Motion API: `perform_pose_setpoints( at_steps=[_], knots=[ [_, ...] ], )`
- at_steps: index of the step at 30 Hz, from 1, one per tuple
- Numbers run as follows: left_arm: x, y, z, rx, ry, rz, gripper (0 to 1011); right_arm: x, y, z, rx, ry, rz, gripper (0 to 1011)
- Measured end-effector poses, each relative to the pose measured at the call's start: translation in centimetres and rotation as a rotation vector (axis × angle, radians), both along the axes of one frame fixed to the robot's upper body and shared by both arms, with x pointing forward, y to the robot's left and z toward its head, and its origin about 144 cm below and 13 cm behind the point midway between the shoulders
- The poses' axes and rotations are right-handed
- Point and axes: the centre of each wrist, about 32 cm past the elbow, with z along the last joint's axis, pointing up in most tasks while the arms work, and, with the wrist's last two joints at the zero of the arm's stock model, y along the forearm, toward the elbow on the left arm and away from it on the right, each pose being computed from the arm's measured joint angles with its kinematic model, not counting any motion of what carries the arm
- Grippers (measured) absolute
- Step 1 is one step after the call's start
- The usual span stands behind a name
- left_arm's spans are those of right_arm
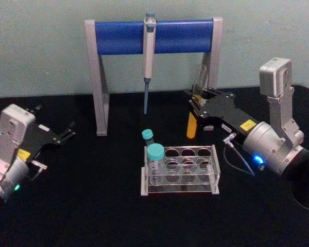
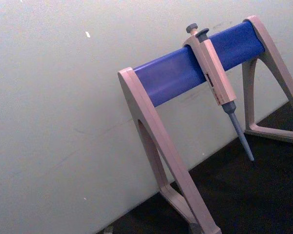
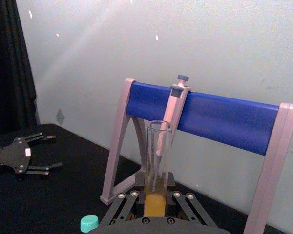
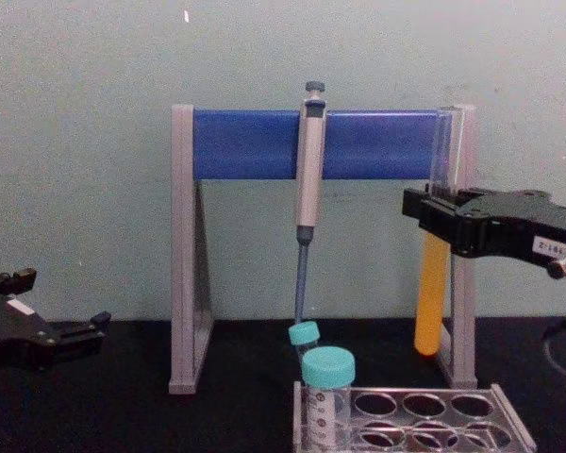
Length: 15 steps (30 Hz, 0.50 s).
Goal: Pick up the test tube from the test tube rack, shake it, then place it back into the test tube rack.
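The test tube rack sits mid-table, capped tubes at its left end. Behind it is the pipette stand, a pipette hanging from its bar. The right gripper holds the test tube upright behind the rack's right end, and the left gripper sits far left.

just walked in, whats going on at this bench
The right tool is shut on the test tube and holds it upright in the air, behind and to the right of the test tube rack, near the right leg of the pipette stand. Orange-yellow liquid fills the tube's lower part. The rack sits on the black table with two teal-capped tubes in its left column. The left tool is open and idle off to the left.
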Motion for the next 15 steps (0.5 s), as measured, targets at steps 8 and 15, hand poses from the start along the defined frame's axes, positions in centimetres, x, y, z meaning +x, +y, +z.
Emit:
perform_pose_setpoints(
  at_steps=[8, 15],
  knots=[
    [0.0, 0.0, 0.0, 0.0, 0.0, 0.0, 1001, -0.07, -0.01, 0.03, 0.004, 0.0, 0.002, 229],
    [0.0, 0.0, 0.0, 0.0, 0.0, 0.0, 1002, -0.67, -0.06, 0.26, 0.016, -0.004, 0.023, 229]
  ],
)
